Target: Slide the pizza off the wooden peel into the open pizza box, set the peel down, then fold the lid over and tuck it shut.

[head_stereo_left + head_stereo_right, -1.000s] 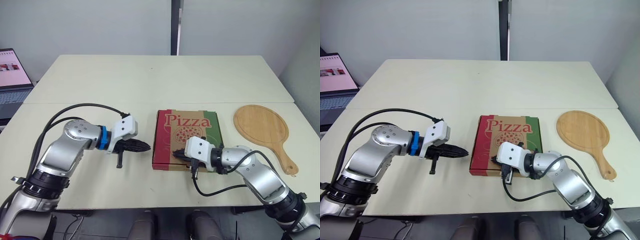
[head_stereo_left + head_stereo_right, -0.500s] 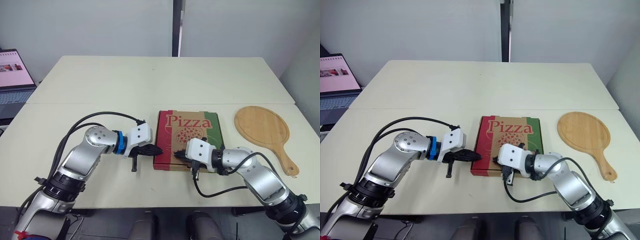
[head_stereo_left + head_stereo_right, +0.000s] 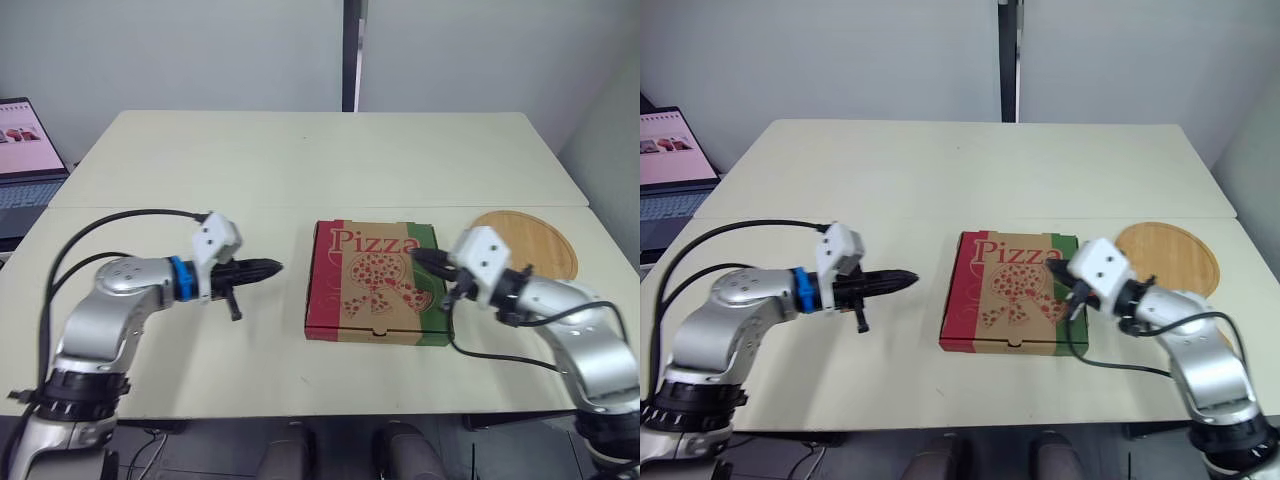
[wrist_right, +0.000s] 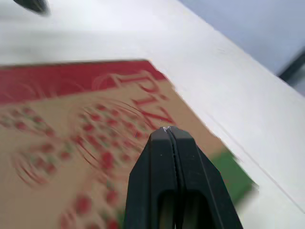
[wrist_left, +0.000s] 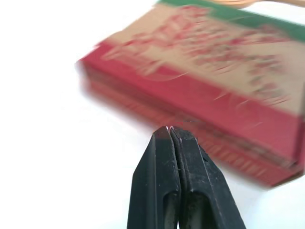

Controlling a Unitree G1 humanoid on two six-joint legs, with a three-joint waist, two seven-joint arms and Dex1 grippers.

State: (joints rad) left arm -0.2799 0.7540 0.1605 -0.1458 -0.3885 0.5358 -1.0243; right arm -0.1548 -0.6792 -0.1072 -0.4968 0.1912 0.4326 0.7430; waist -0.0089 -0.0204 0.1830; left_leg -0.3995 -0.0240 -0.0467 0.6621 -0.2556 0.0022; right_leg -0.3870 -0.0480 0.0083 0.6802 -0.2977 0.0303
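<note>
With the pizza box closed and the peel aside on the tabletop, your left hand and right hand hover pinched together, empty, seemingly finished.

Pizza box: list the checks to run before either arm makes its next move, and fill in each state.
1. Lid folded over the pizza box: ok, it lies flat and closed.
2. Front tab tucked in: cannot tell, too small to judge.
3. Pizza inside: cannot tell, the lid hides it.
4. Wooden peel set down: ok, flat on the table right of the box, held by neither gripper.
5. Left gripper clear of the box: ok, shut, off its left side with a gap.
6. Right gripper clear of the lid: ok, shut, over the lid's far right part with a gap.
</note>
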